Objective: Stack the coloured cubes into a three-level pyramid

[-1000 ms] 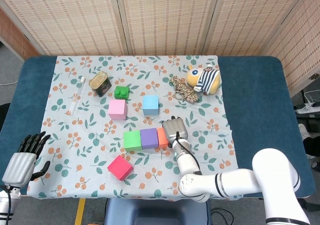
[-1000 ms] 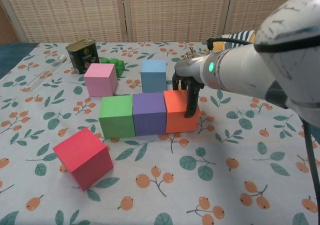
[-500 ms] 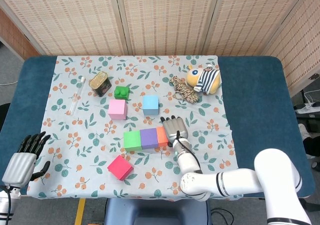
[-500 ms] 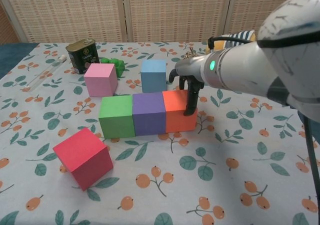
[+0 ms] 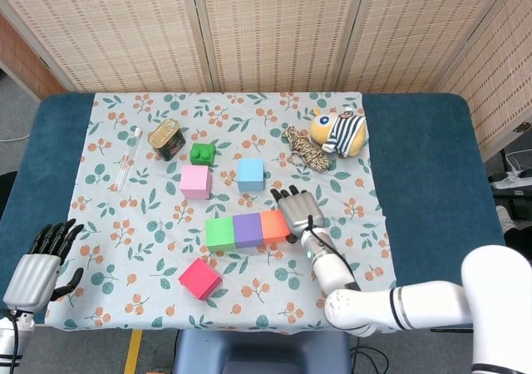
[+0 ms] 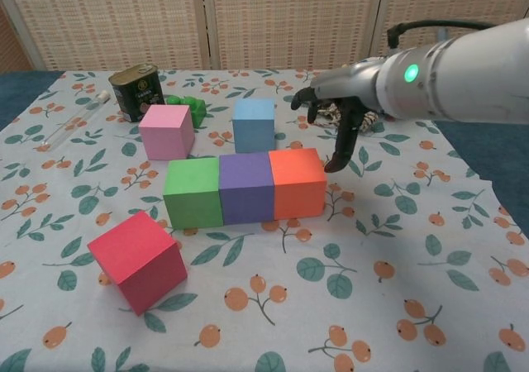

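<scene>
Base row of three cubes laid, second level not yet begun.

Green cube [image 6: 193, 193], purple cube [image 6: 246, 188] and orange cube [image 6: 297, 182] are seen touching in a line just left of the right hand [image 6: 340, 116], which is raised beside the orange one with fingers loosely spread and nothing held. A blue cube [image 6: 253, 125] and pink cube [image 6: 166, 131] are set behind the row, a red cube [image 6: 138, 260] in front, tilted. One of these probably has to be grasped next and set astride two base cubes. All appear matte, foam-like, square-edged, on a floral cloth [image 6: 397, 306]. The left hand [image 5: 37, 268] is held empty, fingers apart, at the desk edge.
</scene>
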